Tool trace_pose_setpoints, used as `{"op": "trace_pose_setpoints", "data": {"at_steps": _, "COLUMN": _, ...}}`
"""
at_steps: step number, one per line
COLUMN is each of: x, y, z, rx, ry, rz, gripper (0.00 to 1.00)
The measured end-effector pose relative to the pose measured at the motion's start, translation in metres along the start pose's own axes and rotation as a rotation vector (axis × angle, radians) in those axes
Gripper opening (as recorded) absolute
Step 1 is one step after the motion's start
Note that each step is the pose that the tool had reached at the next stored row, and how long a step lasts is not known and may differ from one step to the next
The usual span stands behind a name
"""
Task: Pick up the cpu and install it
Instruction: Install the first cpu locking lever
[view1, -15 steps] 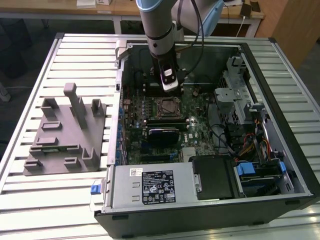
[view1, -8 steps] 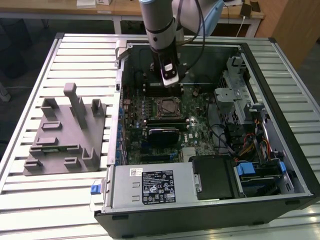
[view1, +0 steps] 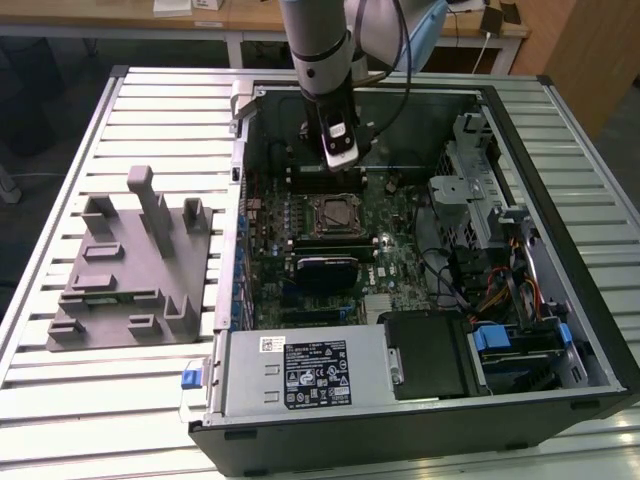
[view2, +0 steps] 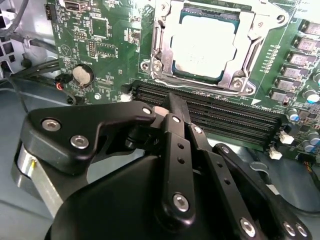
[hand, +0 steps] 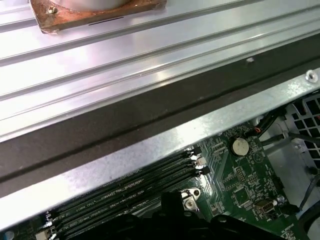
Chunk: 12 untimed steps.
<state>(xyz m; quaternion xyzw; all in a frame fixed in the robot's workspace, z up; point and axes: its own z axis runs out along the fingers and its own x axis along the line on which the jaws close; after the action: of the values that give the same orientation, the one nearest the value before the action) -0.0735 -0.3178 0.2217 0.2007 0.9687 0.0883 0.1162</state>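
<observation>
- We see the cpu (view2: 202, 45) lying flat in the motherboard socket (view2: 235, 80), its pale silver top facing up inside the metal frame; in the exterior view the same socket (view1: 335, 214) sits mid-board in the open computer case (view1: 560, 110).
- The gripper (view2: 167, 107) hovers above the memory slots (view2: 225, 112) just beside the socket, clear of the chip. In the second wrist view its black fingers (view2: 175, 125) lie pressed together with nothing between them, so we read it as closed and empty.
- In the exterior view the arm (view1: 320, 40) reaches down into the case, near its far wall.
- The grey fixture block (view1: 125, 265) on the slatted table (view1: 150, 100), at the exterior view's left of the case, appears to carry no chip.
- We judge the pick-up and placement done: the chip is seated in its socket and released. Whether the retaining frame is fully latched over it we cannot tell.
- The first wrist view shows the case's metal edge (hand: 150, 150) and the coin cell (hand: 240, 145) on the board.
</observation>
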Motion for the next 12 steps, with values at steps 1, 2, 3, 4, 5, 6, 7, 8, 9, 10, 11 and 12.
{"op": "trace_pose_setpoints", "data": {"at_steps": 1, "x": 0.0000, "y": 0.0000, "z": -0.0001, "rx": 0.0001, "ry": 0.0001, "rz": 0.000, "gripper": 0.11}}
{"op": "trace_pose_setpoints", "data": {"at_steps": 2, "x": 0.0000, "y": 0.0000, "z": -0.0002, "rx": 0.0001, "ry": 0.0000, "rz": 0.000, "gripper": 0.11}}
{"op": "trace_pose_setpoints", "data": {"at_steps": 3, "x": 0.0000, "y": 0.0000, "z": -0.0002, "rx": 0.0004, "ry": -0.0001, "rz": 0.000, "gripper": 0.11}}
{"op": "trace_pose_setpoints", "data": {"at_steps": 4, "x": -0.0001, "y": 0.0001, "z": -0.0001, "rx": 0.0020, "ry": 0.0004, "rz": 0.000, "gripper": 0.11}}
{"op": "trace_pose_setpoints", "data": {"at_steps": 5, "x": -0.0003, "y": 0.0000, "z": -0.0001, "rx": 0.0056, "ry": 0.0020, "rz": -0.001, "gripper": 0.11}}
{"op": "trace_pose_setpoints", "data": {"at_steps": 6, "x": -0.0007, "y": -0.0002, "z": 0.0000, "rx": 0.0116, "ry": 0.0044, "rz": -0.001, "gripper": 0.11}}
{"op": "trace_pose_setpoints", "data": {"at_steps": 7, "x": -0.0011, "y": -0.0005, "z": 0.0001, "rx": 0.0185, "ry": 0.0074, "rz": -0.002, "gripper": 0.11}}
{"op": "trace_pose_setpoints", "data": {"at_steps": 8, "x": -0.0016, "y": -0.0009, "z": 0.0002, "rx": 0.0260, "ry": 0.0107, "rz": -0.003, "gripper": 0.11}}
{"op": "trace_pose_setpoints", "data": {"at_steps": 9, "x": -0.0022, "y": -0.0012, "z": 0.0002, "rx": 0.0337, "ry": 0.0143, "rz": -0.003, "gripper": 0.11}}
{"op": "trace_pose_setpoints", "data": {"at_steps": 10, "x": -0.0029, "y": -0.0018, "z": 0.0002, "rx": 0.0418, "ry": 0.0182, "rz": -0.004, "gripper": 0.11}}
{"op": "trace_pose_setpoints", "data": {"at_steps": 11, "x": -0.0037, "y": -0.0025, "z": 0.0002, "rx": 0.0494, "ry": 0.0226, "rz": -0.005, "gripper": 0.11}}
{"op": "trace_pose_setpoints", "data": {"at_steps": 12, "x": -0.0044, "y": -0.0033, "z": 0.0003, "rx": 0.0563, "ry": 0.0271, "rz": -0.005, "gripper": 0.11}}
